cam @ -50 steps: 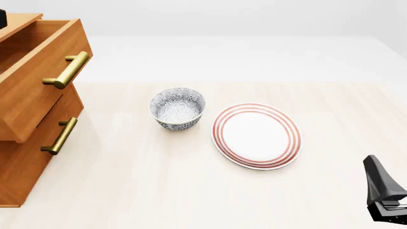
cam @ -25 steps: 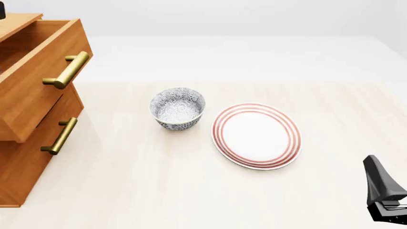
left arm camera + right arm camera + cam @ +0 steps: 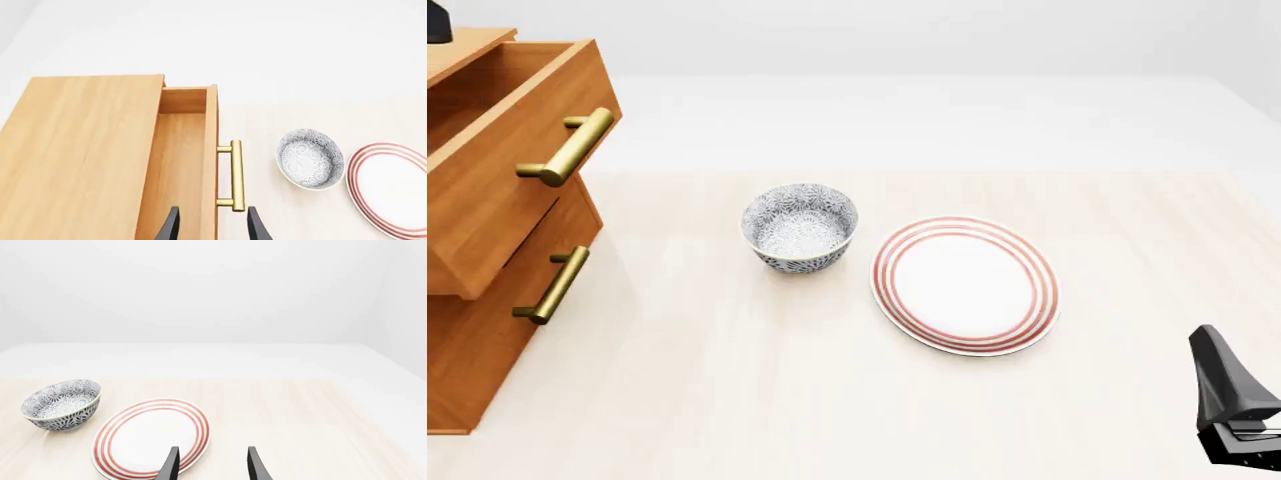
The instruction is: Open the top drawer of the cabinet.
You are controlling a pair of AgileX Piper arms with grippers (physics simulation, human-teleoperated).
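The left gripper [image 3: 210,227] hangs above the cabinet [image 3: 80,160] with its two dark fingertips [image 3: 169,227] spread apart and nothing between them, clear of the wood. The right gripper [image 3: 210,465] is likewise spread and empty, low over the table [image 3: 320,415] near the plate [image 3: 150,437].

Only the left wrist view looks down into the top drawer [image 3: 183,165]: it is pulled out to the right of the cabinet's top panel, a bare wooden box with nothing visible inside. The front view shows just a sliver of the left gripper at the far-left corner and the right arm [image 3: 1232,405] at the near-right edge; neither shows finger spacing there.

In the front view the top drawer [image 3: 507,160] juts out from the cabinet at the far left, its brass bar handle [image 3: 567,147] on the front face, above a lower drawer's like handle [image 3: 551,285].

The patterned bowl [image 3: 799,226] sits right of the cabinet, empty, with the red-ringed plate [image 3: 966,284] just beside it on its right, also empty; the two stand apart.
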